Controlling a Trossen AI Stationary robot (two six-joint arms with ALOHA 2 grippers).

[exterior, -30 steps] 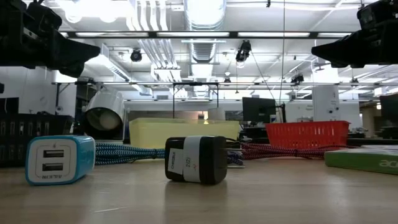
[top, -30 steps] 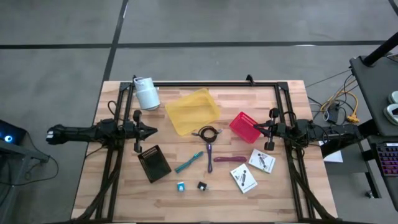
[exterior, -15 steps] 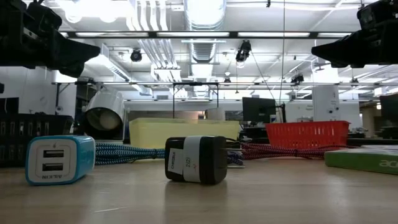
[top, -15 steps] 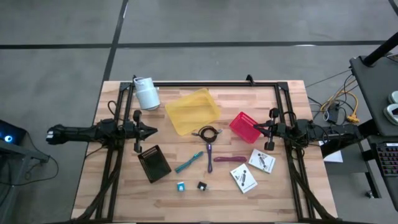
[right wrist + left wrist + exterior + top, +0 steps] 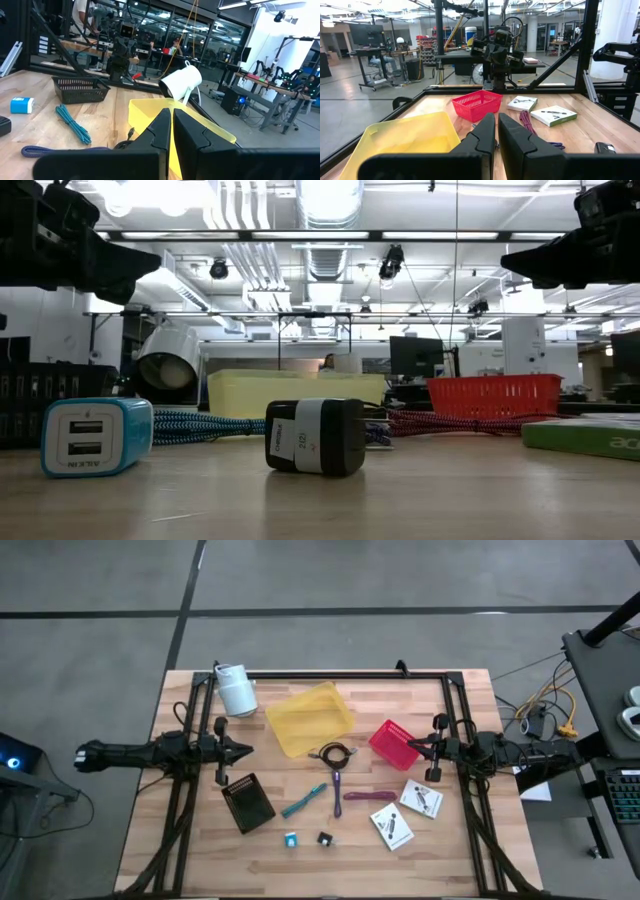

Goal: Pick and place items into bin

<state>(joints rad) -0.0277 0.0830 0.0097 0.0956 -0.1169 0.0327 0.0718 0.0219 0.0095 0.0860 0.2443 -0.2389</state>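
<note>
My left gripper (image 5: 248,751) hovers shut above the table's left side, beside the yellow bin (image 5: 310,718). My right gripper (image 5: 408,747) hovers shut at the right, over the red basket (image 5: 390,742). In the middle, flat on the wood, lie a black ring of cable (image 5: 333,753), a purple cord (image 5: 336,785), a teal cord (image 5: 303,801) and a magenta cord (image 5: 368,796). Two white boxes (image 5: 421,798) (image 5: 392,829) lie near the right. A blue cube (image 5: 290,839) and a black cube (image 5: 325,838) sit near the front edge.
A black mesh basket (image 5: 248,802) sits front left. A white cylindrical container (image 5: 236,690) stands at the far left corner. A black frame (image 5: 330,674) runs around the table's far and side edges. Bare wood shows along the near edge.
</note>
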